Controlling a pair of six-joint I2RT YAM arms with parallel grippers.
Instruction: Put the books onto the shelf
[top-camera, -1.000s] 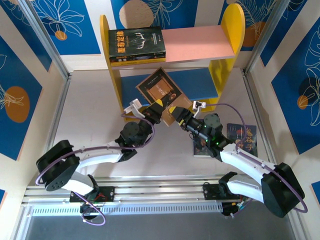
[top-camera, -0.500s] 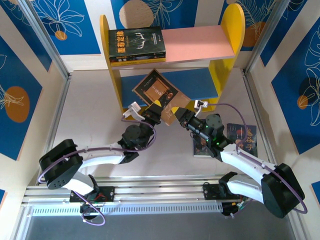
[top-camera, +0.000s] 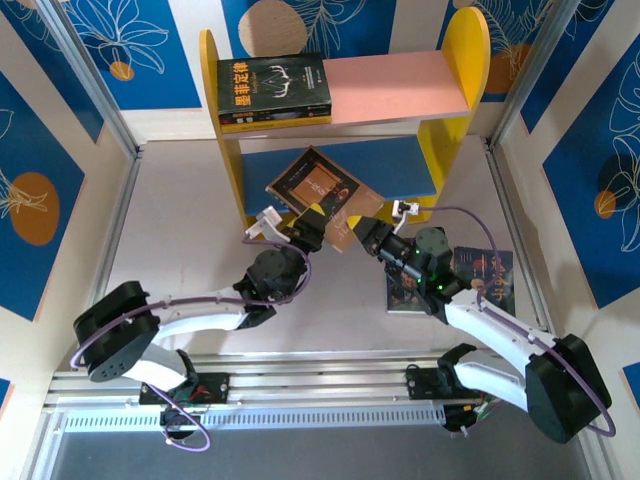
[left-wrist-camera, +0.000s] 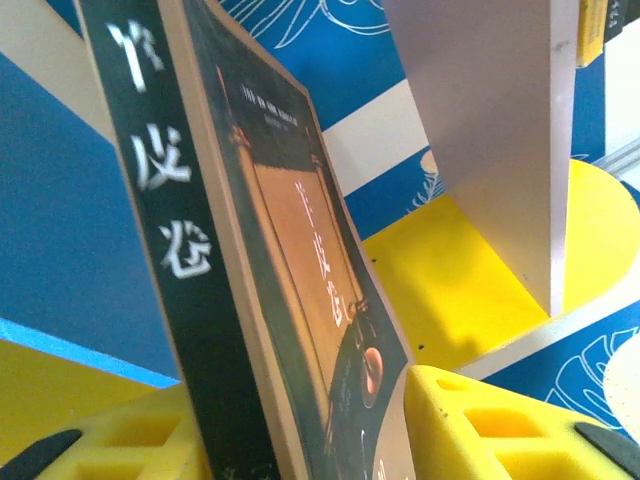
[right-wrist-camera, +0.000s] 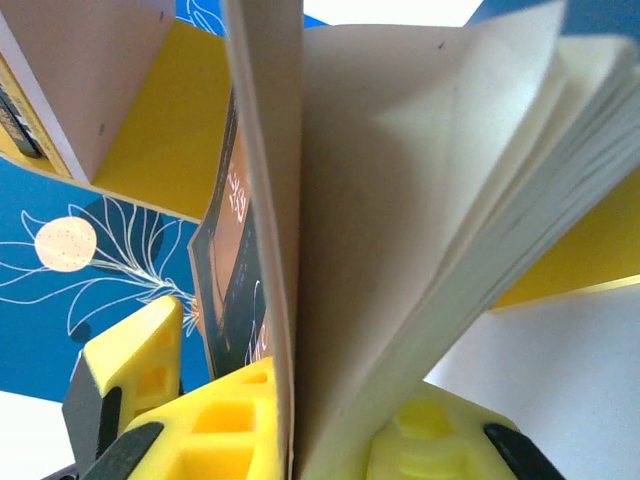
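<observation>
- Wood, painted smooth, is what the shelf (top-camera: 463, 50) looks like: two rounded yellow side panels, a pink board (top-camera: 400, 85) up top and a blue board (top-camera: 400, 165) lower down. It stands at the middle of the far edge of the bench (top-camera: 180, 230), which is pale and matte.
- The brown book (top-camera: 322, 185) is a thin softcover, held up off the bench just in front of the blue board and tilted with one corner up. Can't tell if it touches the board.
- In the left wrist view its spine is dark with white Chinese characters. The cover is brown with a darker frame and a title running down it.
- In the right wrist view the cream pages fan apart and the cover bows away from them.
- The right pincer (top-camera: 365, 233) has chunky yellow plastic fingers with hollow pockets. They're squeezed together on the brown book's pages at its lower right corner.
- The left pincer (top-camera: 311, 224) has the same yellow fingers, one on each side of the book's lower edge. Honestly can't tell if it's gripping or slack.
- A black book (top-camera: 272, 90) with yellow title characters lies flat on the left end of the pink board.
- More dark paperbacks (top-camera: 497, 282) lie flat near the bench's right edge, partly under the right arm.
</observation>
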